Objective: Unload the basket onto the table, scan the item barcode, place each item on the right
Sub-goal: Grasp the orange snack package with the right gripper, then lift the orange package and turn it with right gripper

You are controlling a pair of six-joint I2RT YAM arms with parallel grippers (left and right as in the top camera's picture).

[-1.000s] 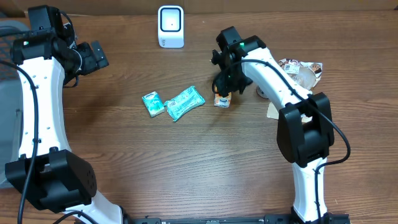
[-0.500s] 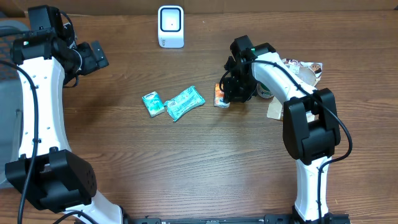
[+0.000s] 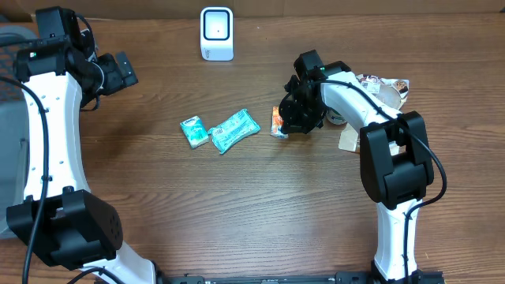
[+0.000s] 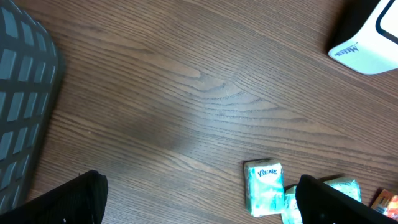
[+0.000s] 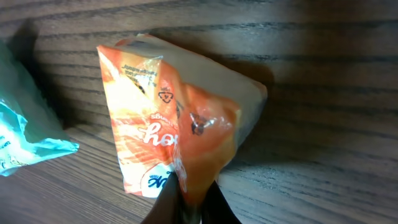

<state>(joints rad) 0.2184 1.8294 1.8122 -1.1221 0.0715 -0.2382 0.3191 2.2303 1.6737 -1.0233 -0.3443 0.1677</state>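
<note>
A small orange snack packet [image 3: 277,121] lies on the wooden table right of centre. My right gripper [image 3: 289,123] is down at its right end, shut on it. In the right wrist view the crinkled edge of the orange packet [image 5: 177,134] is pinched between the two dark fingers of the right gripper [image 5: 189,208]. The white barcode scanner [image 3: 216,33] stands at the back of the table, and its corner [image 4: 373,34] shows in the left wrist view. My left gripper [image 3: 125,71] hangs open at the far left, high above the table, with nothing in it [image 4: 199,205].
Two teal tissue packs [image 3: 193,131] [image 3: 235,130] lie left of the orange packet; one Kleenex pack [image 4: 264,188] shows in the left wrist view. Cups and wrappers [image 3: 383,89] sit behind the right arm. A grey basket [image 4: 22,112] is at the left edge.
The right gripper has dropped to the right end of the orange packet and shut on its edge. The packet shifted slightly. The left arm has not moved.
</note>
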